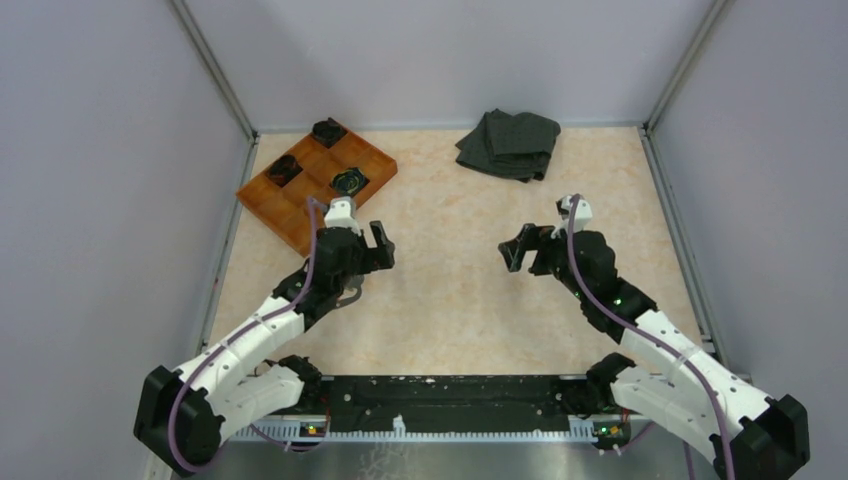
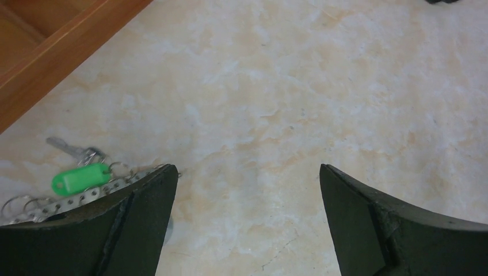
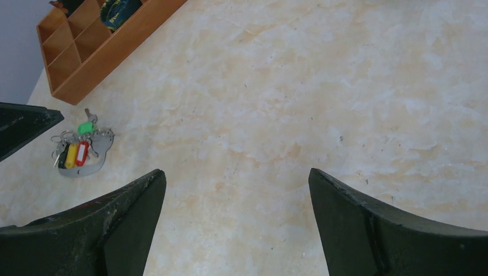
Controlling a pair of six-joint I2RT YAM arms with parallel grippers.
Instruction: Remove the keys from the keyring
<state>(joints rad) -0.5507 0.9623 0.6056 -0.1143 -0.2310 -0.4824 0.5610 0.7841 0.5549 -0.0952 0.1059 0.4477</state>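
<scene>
Keys point(image 3: 76, 154), small flat grey metal pieces with green, yellow and red tags, all look threaded on the wide, flat grey metal keyring point(image 3: 92, 164), which lies on the marbled bench point(image 3: 288, 86) just beside my left pincer point(image 2: 247, 172). None is off yet (the whole job remains). That pincer and my right pincer point(image 3: 236, 175) hover spread, pinching nothing. The orange wooden compartment tray point(image 1: 270, 222) holds three black round objects point(image 1: 350, 180), one per compartment.

The flat marbled tabletop point(image 1: 450, 310) is pale beige with cream veining. The wooden compartment tray point(image 1: 268, 200) at upper left is orange-brown, and the folded cloth point(image 1: 510, 143) at top centre is dark grey. At lower left, the small metal keys point(image 2: 66, 148) are grey beside a green plastic tag point(image 2: 80, 178).
</scene>
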